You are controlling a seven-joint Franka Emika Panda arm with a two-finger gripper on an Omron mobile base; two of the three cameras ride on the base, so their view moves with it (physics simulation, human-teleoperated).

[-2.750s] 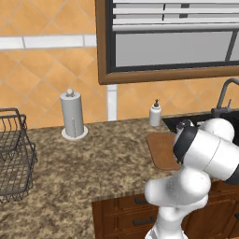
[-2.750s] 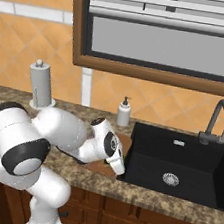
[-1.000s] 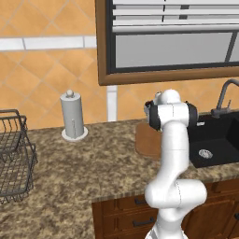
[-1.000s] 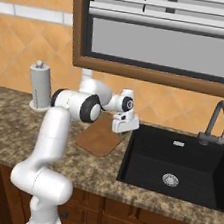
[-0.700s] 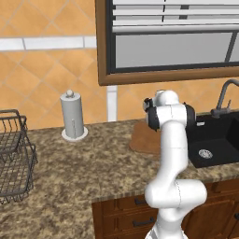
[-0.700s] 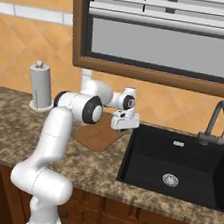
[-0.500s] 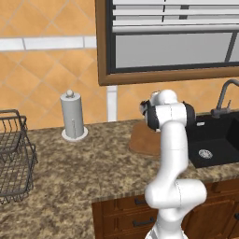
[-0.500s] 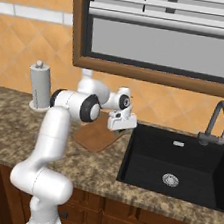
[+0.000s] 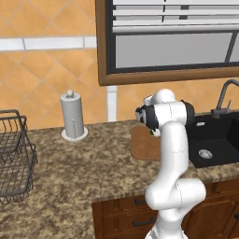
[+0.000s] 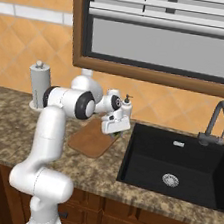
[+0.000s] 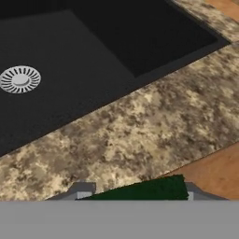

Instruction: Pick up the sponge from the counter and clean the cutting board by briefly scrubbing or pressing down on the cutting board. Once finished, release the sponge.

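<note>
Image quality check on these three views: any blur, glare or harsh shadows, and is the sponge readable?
Left base view: sharp, flat even light, no glare; the arm hides most of the sponge. Right base view: equally crisp; sink reads uniform black. Hand view: soft and pixelated; sponge cut off at the bottom, between the fingers.

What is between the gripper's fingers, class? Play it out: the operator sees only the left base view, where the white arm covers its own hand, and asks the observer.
Observer: The hand view shows the small dark green rectangular sponge gripped between the two finger tips of the gripper.
Operator: Where is it over the worktop?
Observer: In the right base view it is at the sink-side edge of the flat reddish-brown wooden cutting board.
Operator: What lies ahead of it?
Observer: The hand view looks across a strip of speckled brown-beige granite counter into the black sink.
</note>
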